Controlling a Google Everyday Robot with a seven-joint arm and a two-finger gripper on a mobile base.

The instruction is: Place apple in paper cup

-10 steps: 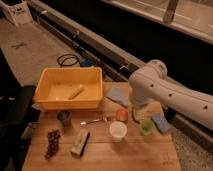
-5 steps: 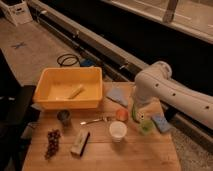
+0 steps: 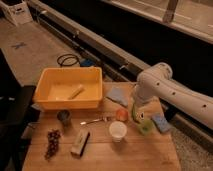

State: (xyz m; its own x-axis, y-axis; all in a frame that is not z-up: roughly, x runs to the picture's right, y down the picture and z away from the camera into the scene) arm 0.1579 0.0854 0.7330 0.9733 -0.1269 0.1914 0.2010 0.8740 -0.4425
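The apple [image 3: 121,114], small and orange-red, sits on the wooden table [image 3: 130,152] just behind the white paper cup [image 3: 118,130]. The cup stands upright with its mouth open and nothing visible inside. My gripper [image 3: 137,114] hangs from the white arm [image 3: 165,90] just right of the apple, well above the table. It holds nothing that I can make out.
A yellow bin [image 3: 70,87] with a pale stick-like object stands at the back left. A dark grey cup [image 3: 64,117], a grape bunch [image 3: 52,142], a fork [image 3: 95,120], a snack bar [image 3: 80,142], a blue cloth [image 3: 117,96], a green object [image 3: 145,125] and a blue sponge [image 3: 161,123] lie about.
The arm has shifted slightly right and lower. The apple and cup have not moved.
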